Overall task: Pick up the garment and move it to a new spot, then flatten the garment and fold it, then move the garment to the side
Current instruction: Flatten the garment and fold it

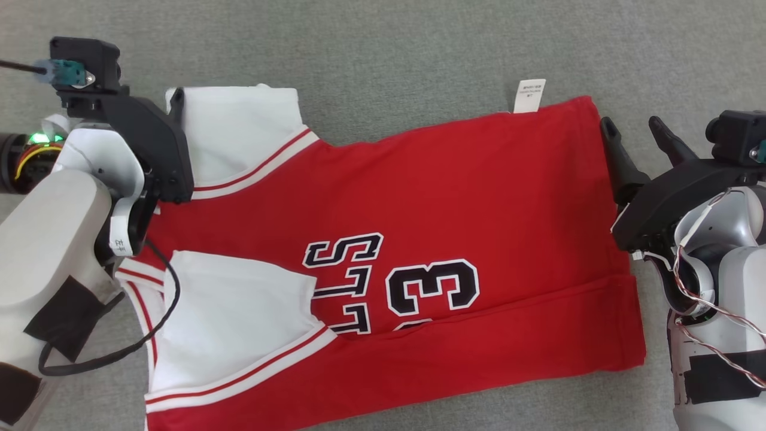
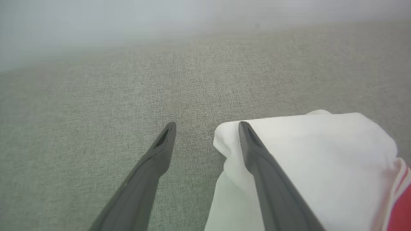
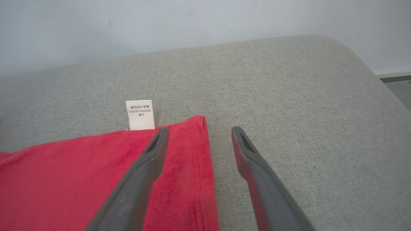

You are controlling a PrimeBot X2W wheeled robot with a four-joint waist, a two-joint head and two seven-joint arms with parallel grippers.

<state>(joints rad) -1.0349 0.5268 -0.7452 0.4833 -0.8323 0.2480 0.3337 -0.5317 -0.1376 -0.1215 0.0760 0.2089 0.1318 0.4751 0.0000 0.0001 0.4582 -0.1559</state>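
Grey cushion [image 1: 383, 42] holds the red shirt [image 1: 431, 191] at centre; looks soft and limp, best pinched at corners; left gripper [image 2: 207, 128] wide at nine o'clock, right gripper [image 1: 631, 129] wide at three, both empty

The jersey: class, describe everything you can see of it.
The jersey is red with white sleeves, striped trim and black lettering with a 3. It lies on grey cloth, sleeves toward the robot's left, near edge folded over the print. A white label sticks out at the far edge. The open left gripper has one finger over the far sleeve; the open right gripper straddles the hem corner.
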